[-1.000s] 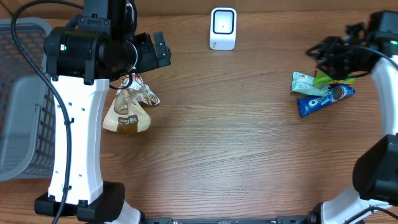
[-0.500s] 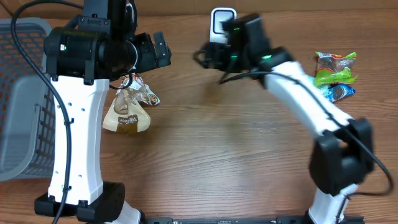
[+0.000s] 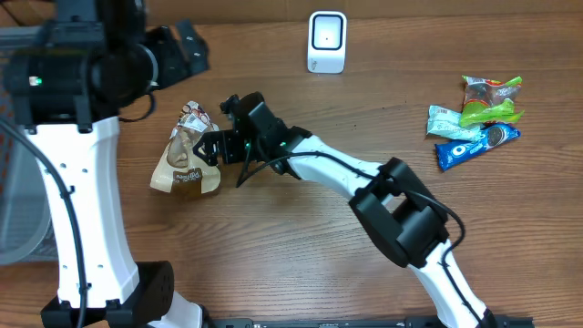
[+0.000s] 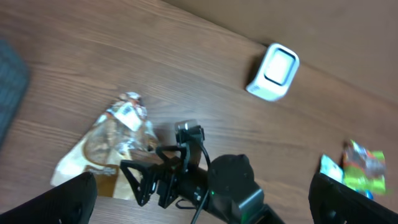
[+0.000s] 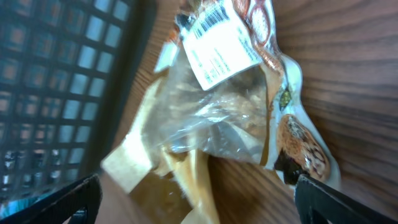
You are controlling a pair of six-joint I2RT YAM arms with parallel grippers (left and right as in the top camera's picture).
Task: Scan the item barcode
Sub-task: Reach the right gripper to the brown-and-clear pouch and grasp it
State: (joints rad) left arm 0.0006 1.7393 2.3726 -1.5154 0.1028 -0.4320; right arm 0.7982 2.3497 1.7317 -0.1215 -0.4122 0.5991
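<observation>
The item, a tan and clear snack bag (image 3: 185, 162) with a white barcode label (image 5: 217, 40), lies flat on the wooden table at the left. My right gripper (image 3: 208, 148) reaches across the table and stands open right at the bag's right edge, holding nothing. In the right wrist view the bag (image 5: 211, 118) fills the frame between the spread fingers of the right gripper (image 5: 199, 202). The left gripper (image 3: 189, 50) hovers open and empty up behind the bag. The left wrist view shows the bag (image 4: 109, 146) and the white scanner (image 4: 273, 71). The scanner (image 3: 327, 41) stands at the back centre.
A grey mesh basket (image 3: 18, 191) stands at the table's left edge, close to the bag, and shows as basket wall (image 5: 56, 93) in the right wrist view. A pile of snack packets (image 3: 475, 118) lies at the right. The right arm (image 3: 346, 173) spans the middle of the table.
My right arm swung from the snack pile at the right across the table to the bag, its jaws opening wider. The left arm drew back up and left, uncovering the bag.
</observation>
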